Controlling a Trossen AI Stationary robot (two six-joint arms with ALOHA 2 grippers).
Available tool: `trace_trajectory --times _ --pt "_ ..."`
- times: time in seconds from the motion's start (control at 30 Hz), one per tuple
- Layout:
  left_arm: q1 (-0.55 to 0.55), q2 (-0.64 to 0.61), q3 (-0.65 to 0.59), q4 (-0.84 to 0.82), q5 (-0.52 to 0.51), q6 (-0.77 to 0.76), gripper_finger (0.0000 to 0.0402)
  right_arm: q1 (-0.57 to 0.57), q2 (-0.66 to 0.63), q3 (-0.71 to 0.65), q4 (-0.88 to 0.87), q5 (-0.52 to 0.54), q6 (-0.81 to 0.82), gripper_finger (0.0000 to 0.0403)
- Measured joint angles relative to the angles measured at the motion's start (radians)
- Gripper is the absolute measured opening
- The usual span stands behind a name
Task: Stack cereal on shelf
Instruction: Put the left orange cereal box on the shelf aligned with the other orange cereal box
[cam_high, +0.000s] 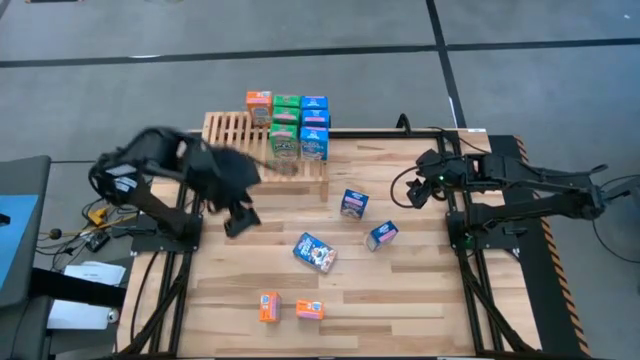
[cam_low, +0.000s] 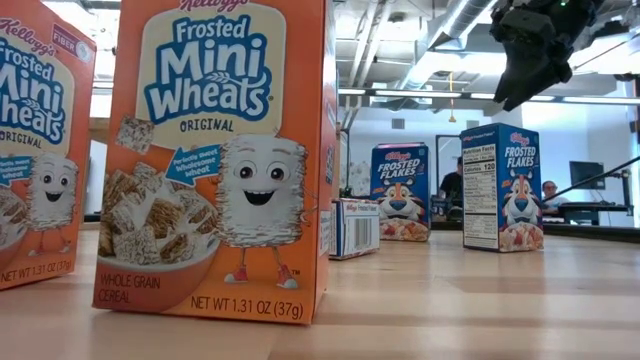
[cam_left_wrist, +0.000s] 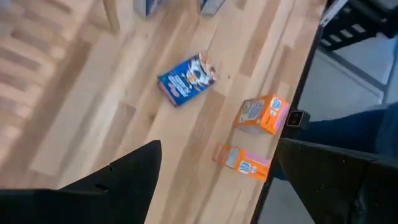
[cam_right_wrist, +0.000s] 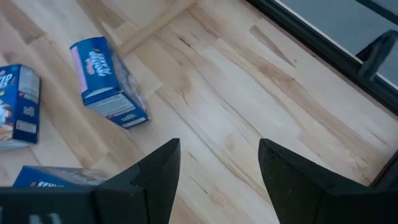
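Below open left fingers, blue cereal box, two orange boxes.

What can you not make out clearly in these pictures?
- Left gripper, high view: motion blur smears the arm, so its outline is unclear.
- Shelf, high view: the left arm covers part of its front.
- Left Mini Wheats box, low view: cut off by the picture's edge.
- Stacked cereal boxes, high view: too small to read their print.
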Motion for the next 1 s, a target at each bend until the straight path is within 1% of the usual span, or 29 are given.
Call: trace_trajectory --times 0.23,0.37,0.53,0.63,0.77,0.83,1.0 --pt "-0.202 0.144 0.0 0.0 -0.054 -0.266 0.0309 0.045 0.0 0.0 0.0 0.0 -0.014 0.024" --pt "-0.28 0.241 0.0 0.0 -0.068 -0.348 0.0309 0.064 0.0 0.0 0.0 0.0 -0.018 0.024" --pt "-0.322 0.357 0.0 0.001 -0.101 -0.379 0.0309 0.064 0.0 0.0 0.0 0.0 -0.021 0.024" --pt "-0.342 0.407 0.0 0.0 -0.117 -0.433 0.0309 0.064 0.0 0.0 0.0 0.0 -0.025 0.024" --pt "-0.378 0.468 0.0 0.001 -0.057 -0.524 0.0309 0.064 0.0 0.0 -0.004 -0.012 -0.024 0.024" --pt "-0.404 0.493 0.0 0.0 -0.039 -0.586 0.0309 0.064 0.0 0.0 -0.005 -0.026 -0.024 0.024" --pt "-0.461 0.533 0.0 0.0 -0.068 -0.792 0.0309 0.064 0.0 0.0 -0.005 -0.027 -0.024 0.024"
